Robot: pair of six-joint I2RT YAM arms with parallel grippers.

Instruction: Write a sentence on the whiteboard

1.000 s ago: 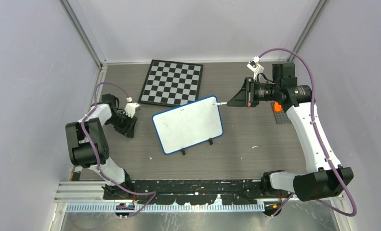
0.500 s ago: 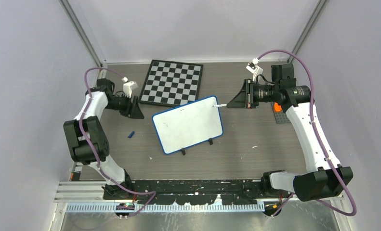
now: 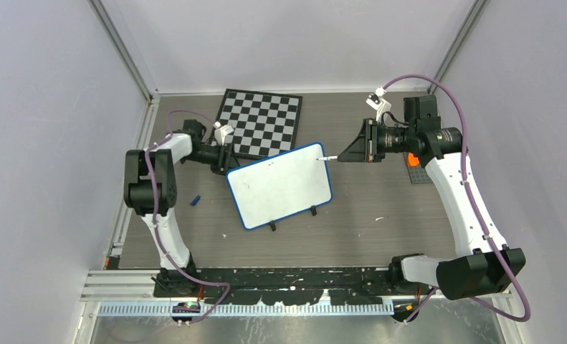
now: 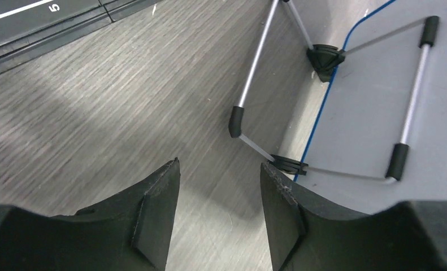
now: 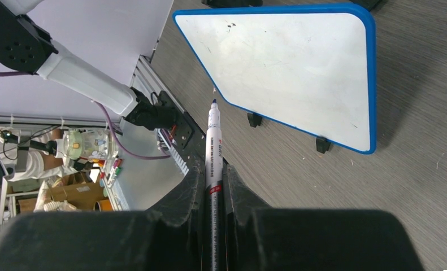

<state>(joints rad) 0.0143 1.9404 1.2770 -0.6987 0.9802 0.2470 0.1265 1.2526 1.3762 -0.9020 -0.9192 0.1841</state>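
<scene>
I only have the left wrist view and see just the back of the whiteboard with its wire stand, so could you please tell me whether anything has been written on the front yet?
Observer: Nothing legible. The whiteboard face is blank apart from a few tiny specks near one corner.
Operator: Thank you. Is the other arm ready to write?
Observer: The right claw is shut on a marker, uncapped, with its tip pointing at the board.
Operator: Is the tip on the writing face?
Observer: No. In the right wrist view it sits just off the blue rim, beside one edge.
</scene>
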